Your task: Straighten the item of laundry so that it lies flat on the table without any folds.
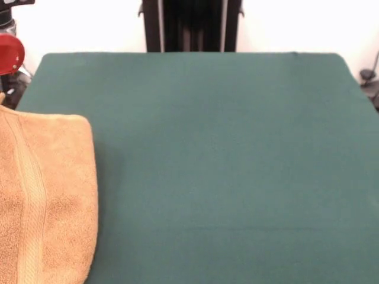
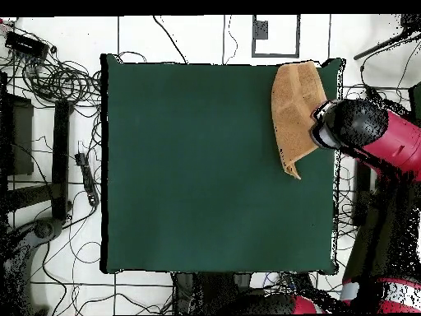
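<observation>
The orange-tan towel point(image 1: 47, 195) hangs from my gripper at the left edge of the green table point(image 1: 225, 154) in the front view, folded into a narrow strip with a woven band running along it. In the overhead view the towel point(image 2: 292, 107) hangs at the table's point(image 2: 205, 164) upper right corner and tapers to a point toward the middle. The arm's black end with my gripper point(image 2: 322, 132) is over the towel's right edge, by the table's right side. The arm body hides the gripper itself. A red round part of the arm point(image 1: 9, 53) shows at the left edge of the front view.
The red arm point(image 2: 386, 148) reaches in from beyond the table's right edge in the overhead view. The black pedestal point(image 1: 189, 26) stands behind the table's far side. Cables and stands point(image 2: 49, 82) lie on the floor left of the table.
</observation>
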Controlling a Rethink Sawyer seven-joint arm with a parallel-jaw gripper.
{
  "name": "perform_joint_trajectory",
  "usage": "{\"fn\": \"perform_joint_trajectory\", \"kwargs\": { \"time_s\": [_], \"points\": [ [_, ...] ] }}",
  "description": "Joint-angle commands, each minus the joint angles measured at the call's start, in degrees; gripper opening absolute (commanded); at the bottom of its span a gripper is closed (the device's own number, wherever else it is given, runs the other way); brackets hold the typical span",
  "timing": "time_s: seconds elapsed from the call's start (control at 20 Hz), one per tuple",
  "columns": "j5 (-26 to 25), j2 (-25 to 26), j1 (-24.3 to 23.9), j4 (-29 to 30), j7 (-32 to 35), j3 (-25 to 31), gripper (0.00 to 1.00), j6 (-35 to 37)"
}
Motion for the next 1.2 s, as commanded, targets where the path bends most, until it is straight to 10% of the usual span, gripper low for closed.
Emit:
{"fn": "perform_joint_trajectory", "kwargs": {
  "time_s": [0.05,1.2],
  "points": [
    [-3.4,-4.1,-5.2,5.6,-17.0,9.9,0.0,2.6],
    [-9.2,-5.5,-1.6,8.2,-6.3,14.7,0.0,2.7]
  ]
}}
